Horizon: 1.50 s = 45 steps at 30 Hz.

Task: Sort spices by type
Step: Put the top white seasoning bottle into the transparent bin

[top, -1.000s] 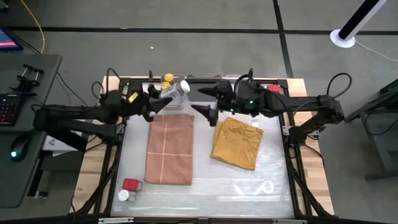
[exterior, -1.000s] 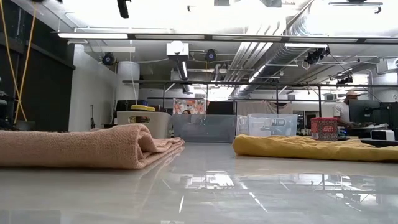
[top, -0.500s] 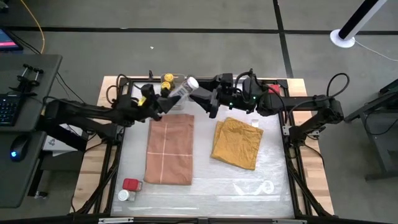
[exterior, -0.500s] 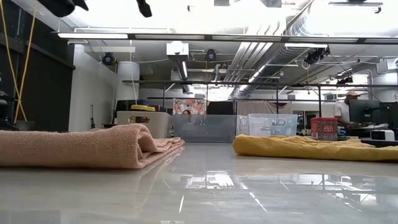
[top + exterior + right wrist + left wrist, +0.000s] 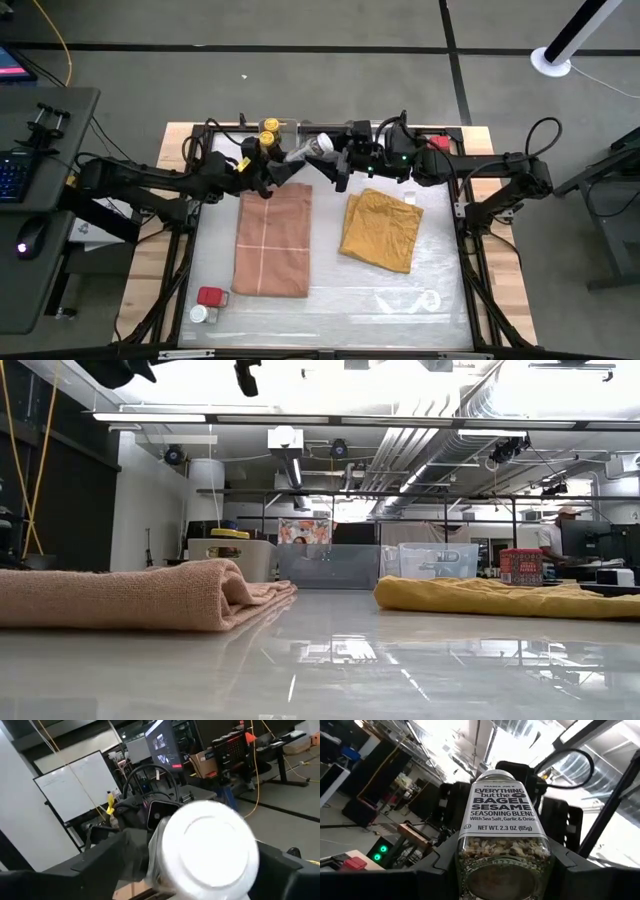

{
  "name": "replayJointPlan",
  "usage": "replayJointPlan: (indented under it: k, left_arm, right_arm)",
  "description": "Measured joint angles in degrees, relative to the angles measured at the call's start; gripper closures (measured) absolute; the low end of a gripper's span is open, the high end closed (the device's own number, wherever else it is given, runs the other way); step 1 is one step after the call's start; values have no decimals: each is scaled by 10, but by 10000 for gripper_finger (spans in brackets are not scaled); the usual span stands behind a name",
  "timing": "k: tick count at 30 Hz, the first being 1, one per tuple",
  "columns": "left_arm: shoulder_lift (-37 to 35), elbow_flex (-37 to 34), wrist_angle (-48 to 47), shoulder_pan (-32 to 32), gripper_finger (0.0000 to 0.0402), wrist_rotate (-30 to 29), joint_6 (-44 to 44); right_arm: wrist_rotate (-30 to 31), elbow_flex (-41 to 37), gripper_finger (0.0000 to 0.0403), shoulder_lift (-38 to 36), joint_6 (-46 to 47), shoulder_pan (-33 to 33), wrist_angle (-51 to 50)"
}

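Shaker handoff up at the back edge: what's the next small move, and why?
Probably shut the right gripper on the shaker's white cap. The left gripper clamps the shaker by its base, and the right fingers flank the cap, seemingly not yet closed.

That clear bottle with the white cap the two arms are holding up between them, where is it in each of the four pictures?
High view: the clear white-capped seasoning shaker lies tilted between both grippers, above the folded pink cloth.
Low view: not in it; only the cloth.
Left wrist view: centre, label facing the camera.
Right wrist view: centre, white cap first.
Shared landmark: the pink cloth.
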Motion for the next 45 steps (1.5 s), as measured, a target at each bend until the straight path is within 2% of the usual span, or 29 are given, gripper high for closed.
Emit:
replayJointPlan:
  k: [8, 10, 15, 21, 25, 27, 33, 37, 45]
  left_arm:
    - [0, 0, -41, -1, 248, 18, -5]
    - [0, 0, -37, -1, 248, 24, -5]
    - [-2, 0, -38, -1, 248, 17, 0]
    - [-4, 0, -24, 0, 248, 4, 1]
    - [-6, 0, -32, 0, 248, 16, 5]
    - [-10, 0, -49, 0, 248, 42, 14]
    - [-29, 0, -199, 0, 248, 106, 57]
    - [-47, 0, -254, 0, 248, 106, 94]
    - [-79, 0, -253, 1, 248, 65, 177]
  right_arm:
    - [0, 1, 191, 0, 2, 0, -30]
    - [-8, 2, 206, -1, 3, 0, -31]
    - [-35, 2, 198, -1, 9, -2, -31]
    - [-34, 1, 109, 1, 13, 0, -31]
    - [-48, 1, 75, 1, 13, 0, -48]
    - [-60, 1, 72, 1, 9, 0, -70]
    - [-111, 1, 78, 0, 7, 0, -150]
    - [-128, 1, 82, 0, 3, 0, -194]
    - [-129, 1, 82, 0, -1, 0, -195]
